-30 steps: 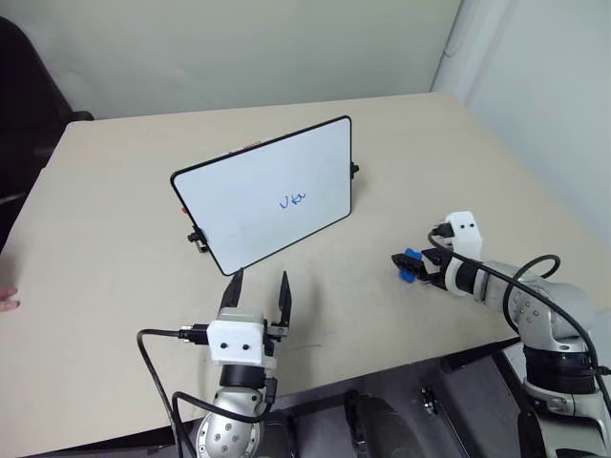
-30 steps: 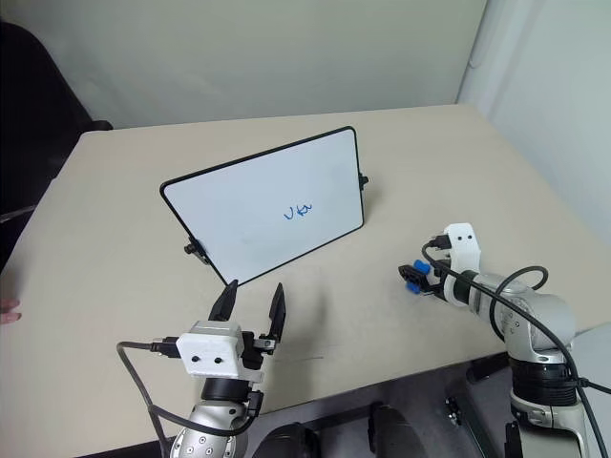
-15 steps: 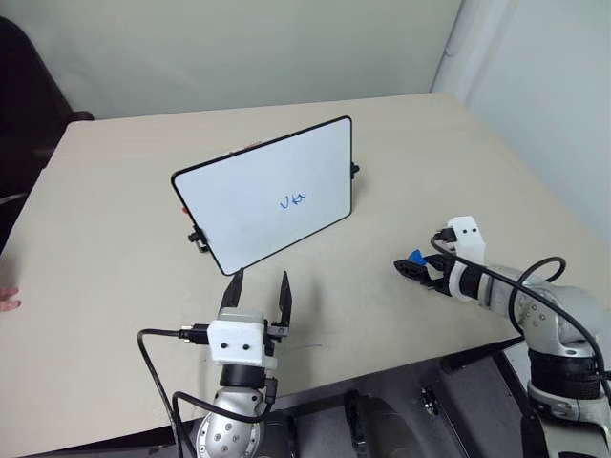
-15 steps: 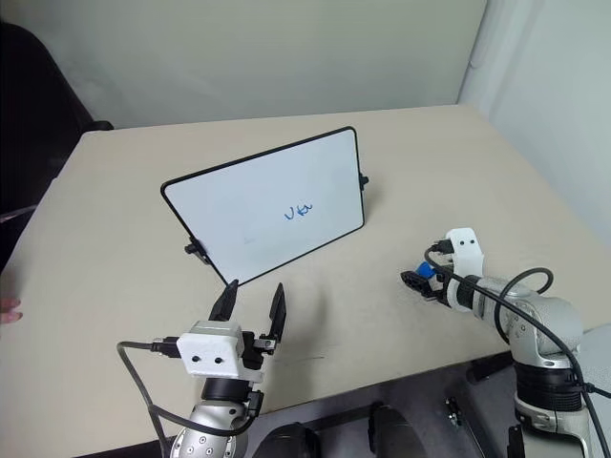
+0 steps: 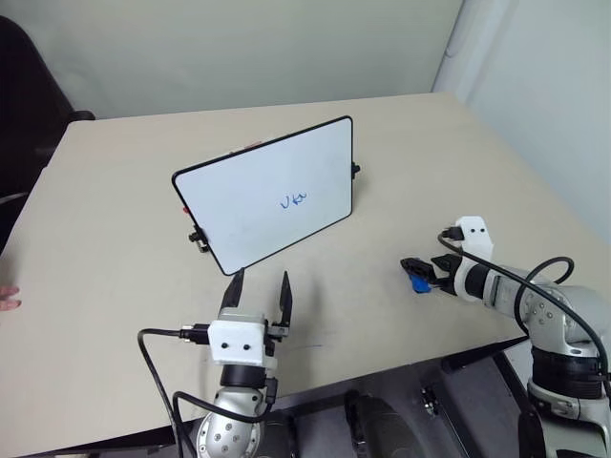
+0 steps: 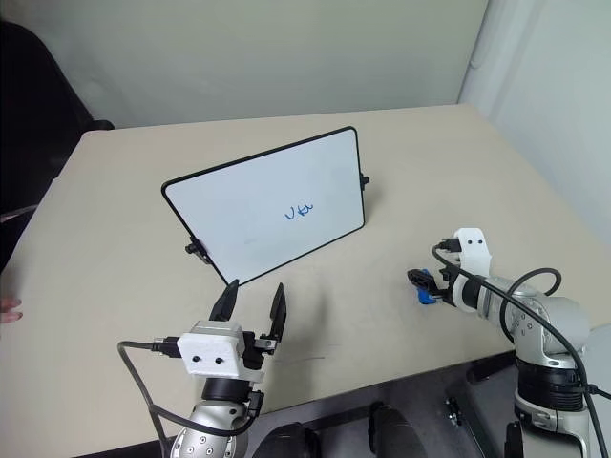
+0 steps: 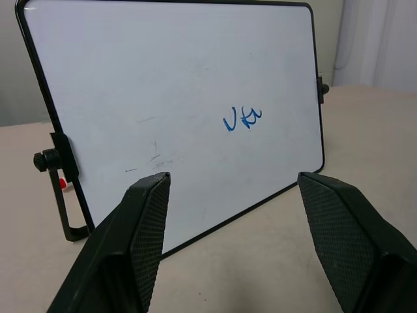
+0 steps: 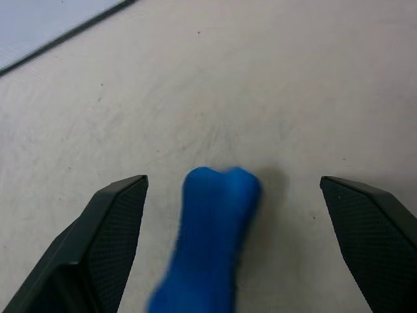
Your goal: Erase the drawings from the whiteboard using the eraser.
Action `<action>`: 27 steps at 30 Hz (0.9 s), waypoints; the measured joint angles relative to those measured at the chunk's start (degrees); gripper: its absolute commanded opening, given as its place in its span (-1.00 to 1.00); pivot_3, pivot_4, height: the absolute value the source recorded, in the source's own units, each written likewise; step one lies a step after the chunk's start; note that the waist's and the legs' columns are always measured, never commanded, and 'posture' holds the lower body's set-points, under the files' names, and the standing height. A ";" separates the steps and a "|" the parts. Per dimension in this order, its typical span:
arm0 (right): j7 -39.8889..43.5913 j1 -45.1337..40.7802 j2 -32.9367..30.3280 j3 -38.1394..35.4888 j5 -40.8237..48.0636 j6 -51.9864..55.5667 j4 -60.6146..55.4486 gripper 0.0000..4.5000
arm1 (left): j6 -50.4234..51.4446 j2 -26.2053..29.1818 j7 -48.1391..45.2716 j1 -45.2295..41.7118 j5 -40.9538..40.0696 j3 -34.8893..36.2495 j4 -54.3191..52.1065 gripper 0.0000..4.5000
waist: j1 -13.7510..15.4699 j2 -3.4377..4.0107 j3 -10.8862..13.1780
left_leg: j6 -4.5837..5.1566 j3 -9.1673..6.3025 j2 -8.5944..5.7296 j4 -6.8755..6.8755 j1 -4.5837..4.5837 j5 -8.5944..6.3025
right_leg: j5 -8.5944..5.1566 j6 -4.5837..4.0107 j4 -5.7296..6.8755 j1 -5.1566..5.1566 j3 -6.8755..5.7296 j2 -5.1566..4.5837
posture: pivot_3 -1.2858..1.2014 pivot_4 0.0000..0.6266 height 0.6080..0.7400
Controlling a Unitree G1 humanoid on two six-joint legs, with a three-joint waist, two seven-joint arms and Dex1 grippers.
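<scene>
While the blue drawings (image 5: 292, 200) sit unwiped a little right of centre on the whiteboard (image 5: 239, 210), I count the task as barely begun. My left pincer (image 5: 258, 289) hangs just in front of the whiteboard's lower edge, fingers spread and holding nothing, pointing up at the board face; from its wrist camera the scribble shows between the two fingertips, well beyond them. The whiteboard itself stands propped and tilted on its black clip feet near the middle of the table (image 5: 105, 239), long side down. Well to the right of the whiteboard, near the table's front edge, the eraser (image 8: 212, 241) lies on the table surface, a small blue block. My right pincer (image 5: 417, 271) is angled down over it with fingers spread wide; the wrist view shows the eraser between the two black pads (image 8: 117, 228), touching neither as far as I can judge. So nothing is gripped yet. What is left, in my reading: close on the eraser, lift it, carry it across to the whiteboard and rub out the strokes.
</scene>
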 measured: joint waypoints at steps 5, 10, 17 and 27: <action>0.91 2.27 -4.04 5.09 -1.80 -1.76 -1.94 0.99 | 0.00 0.05 -0.02 0.01 0.03 -0.06 0.00 0.52 | 0.04 0.01 0.00 | 0.00 0.00 0.00 0.00 0.00 -0.01 | -0.01 0.02 0.00 0.01 -0.01 -0.01 | 0.03 -0.52 0.86; 1.75 2.51 -4.37 5.39 -1.89 -1.75 -2.35 0.99 | 0.00 0.05 -0.02 0.01 0.05 -0.07 0.00 0.52 | 0.04 0.01 0.00 | 0.00 0.00 -0.01 0.00 0.00 -0.01 | -0.02 0.02 0.00 0.01 0.00 0.00 | 0.03 -0.52 0.86; 4.05 3.08 -6.33 6.66 -1.94 -1.76 -2.94 0.43 | 0.00 0.05 0.02 0.08 0.12 -0.07 0.00 0.52 | 0.04 0.01 0.00 | 0.00 0.00 -0.01 0.00 0.00 -0.02 | -0.03 0.05 -0.01 0.01 0.00 0.01 | 0.03 -0.52 0.86; 8.21 4.05 -7.60 8.48 -1.59 -2.65 -4.12 -0.81 | 0.00 0.05 0.06 0.05 0.18 -0.10 0.00 0.52 | 0.04 0.01 0.00 | 0.00 0.00 -0.04 0.00 0.00 -0.02 | -0.04 0.04 -0.01 0.01 0.01 0.04 | 0.03 -0.52 0.86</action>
